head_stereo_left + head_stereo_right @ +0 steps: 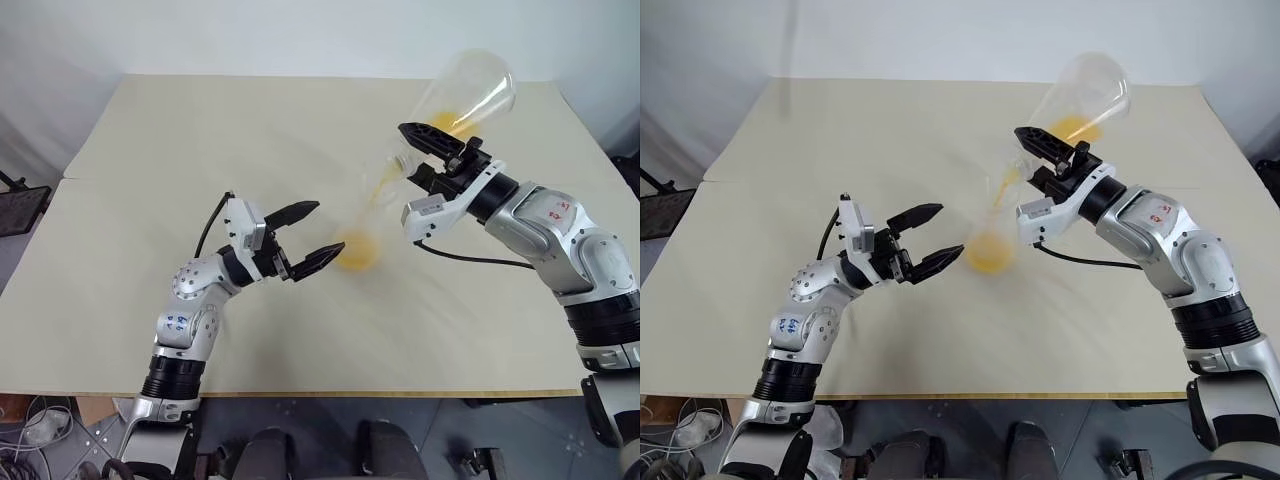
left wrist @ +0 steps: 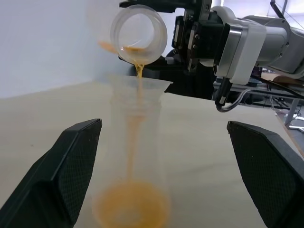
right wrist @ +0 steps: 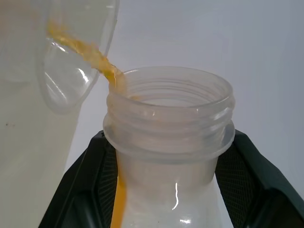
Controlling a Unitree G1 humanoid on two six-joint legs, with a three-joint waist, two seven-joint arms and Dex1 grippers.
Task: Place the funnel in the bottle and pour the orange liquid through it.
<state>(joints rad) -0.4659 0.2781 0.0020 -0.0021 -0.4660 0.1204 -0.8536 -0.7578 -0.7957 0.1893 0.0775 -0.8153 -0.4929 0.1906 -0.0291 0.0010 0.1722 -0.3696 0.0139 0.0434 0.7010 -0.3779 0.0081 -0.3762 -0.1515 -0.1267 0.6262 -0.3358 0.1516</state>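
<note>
**Pour under way**

The left gripper (image 1: 305, 237) waits with jaws spread wide to either side of the bottle (image 2: 135, 161), not touching it, likely ready to steady it. The bottle stands on the surface (image 1: 150, 150), orange liquid (image 2: 130, 209) pooling in its base. The funnel (image 2: 137, 85) sits in its neck, catching the stream. The right gripper (image 1: 440, 150) clamps the flask (image 1: 465, 90) by its neck, tipped mouth-down over the funnel.
</note>
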